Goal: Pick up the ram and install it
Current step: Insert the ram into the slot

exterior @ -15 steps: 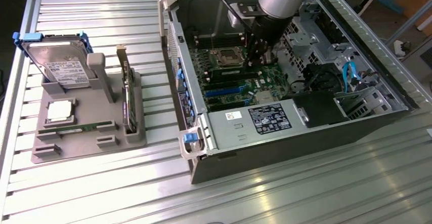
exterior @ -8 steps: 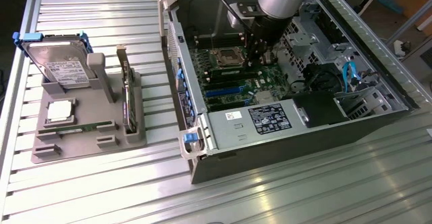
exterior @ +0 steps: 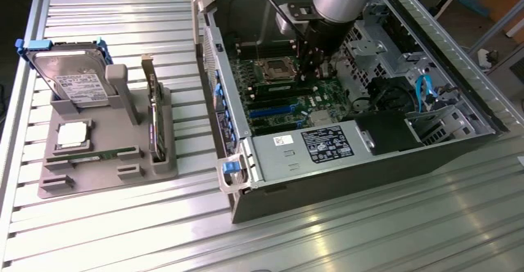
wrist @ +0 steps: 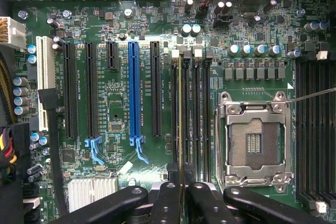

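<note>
One ram point(wrist: 180, 103), seen edge-on, is pinched tight in your gripper point(wrist: 180, 192). It runs along the black memory slots point(wrist: 198, 114), beside the CPU socket point(wrist: 253, 142). In the upper centre of the exterior frame, the arm reaches into the open computer case point(exterior: 344, 183) on the table point(exterior: 123, 235).

The pincer point(wrist: 181, 195), pinching the ram point(wrist: 181, 108) edge-on over the memory slots point(wrist: 195, 114), had tight room: CPU socket point(wrist: 253, 140) on one side, black expansion slot point(wrist: 156, 87) on the other. The bench point(exterior: 327, 241) beside the computer case point(exterior: 327, 186) held a grey fixture with parts.
</note>
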